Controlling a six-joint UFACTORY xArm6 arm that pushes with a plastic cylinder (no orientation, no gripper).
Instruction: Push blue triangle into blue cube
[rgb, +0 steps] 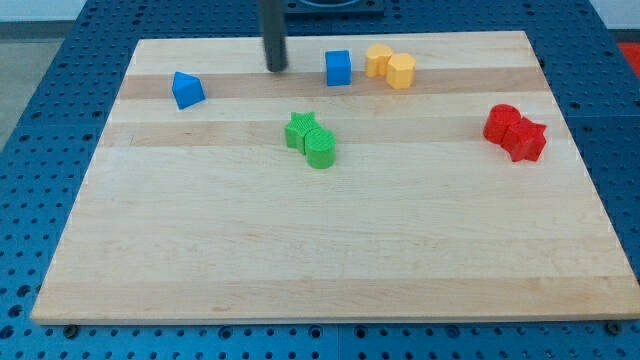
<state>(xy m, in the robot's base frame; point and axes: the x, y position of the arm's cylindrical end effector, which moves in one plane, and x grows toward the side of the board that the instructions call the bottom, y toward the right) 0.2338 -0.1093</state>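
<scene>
Green blocks (311, 140) lying nearest, rod's tip (277, 68) standing between blue triangle (186, 89) and blue cube (338, 68), touching neither, no claw showing on the rod

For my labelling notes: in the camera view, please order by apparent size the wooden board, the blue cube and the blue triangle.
1. wooden board, by far the largest.
2-3. blue triangle and blue cube: they look alike, so I do not rank them.

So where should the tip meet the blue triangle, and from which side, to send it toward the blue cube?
Contact the blue triangle on its face toward the view's left, pushing toward the view's right. The blue cube sits to its right and slightly higher, so aim a little low on that face. My tip is now between the two and must circle round first.
</scene>
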